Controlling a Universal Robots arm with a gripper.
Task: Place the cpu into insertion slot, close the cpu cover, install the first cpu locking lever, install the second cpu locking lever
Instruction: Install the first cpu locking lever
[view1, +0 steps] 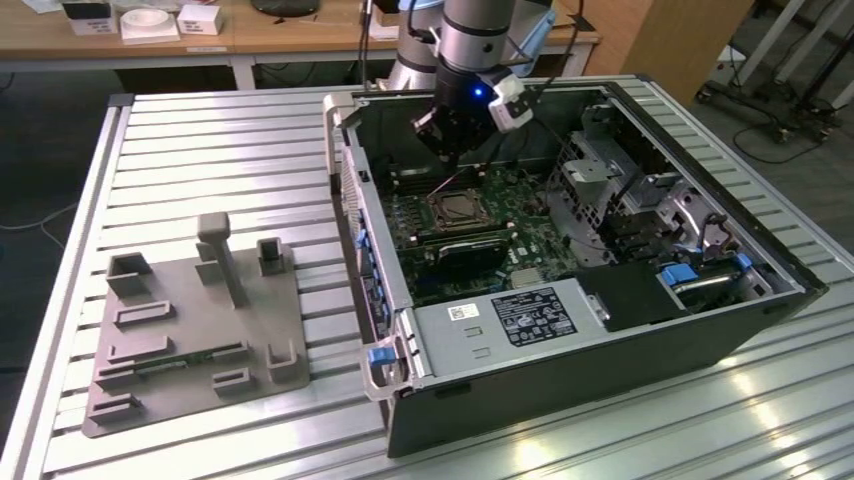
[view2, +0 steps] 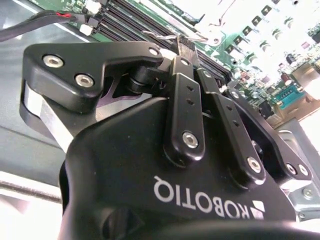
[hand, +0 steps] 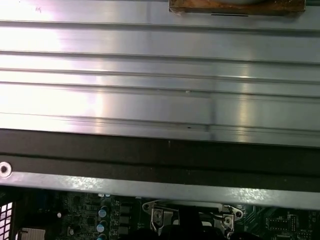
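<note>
In the exterior view my gripper (view1: 449, 150) hangs inside the open computer case, just beyond the far edge of the insertion slot (view1: 461, 208). The cpu cover (view1: 438, 212) lies flat on the slot as a silver frame. A grey square that looks like the cpu (view1: 462, 206) shows in its opening. In the second wrist view the gripper (view2: 186, 47) is shut, with its black fingers (view2: 184, 100) pressed together. Their tips sit right at a thin wire locking lever (view2: 162, 36) over the green board. In the first wrist view the cover's silver edge (hand: 165, 206) with two screws shows.
A grey box with a black label (view1: 514, 315) fills the case's near end. A metal drive cage (view1: 614, 180) stands on the exterior view's right. Long black memory slots (view1: 461, 245) run beside the socket. A grey fixture plate (view1: 187, 330) lies on the slatted table (view1: 214, 150).
</note>
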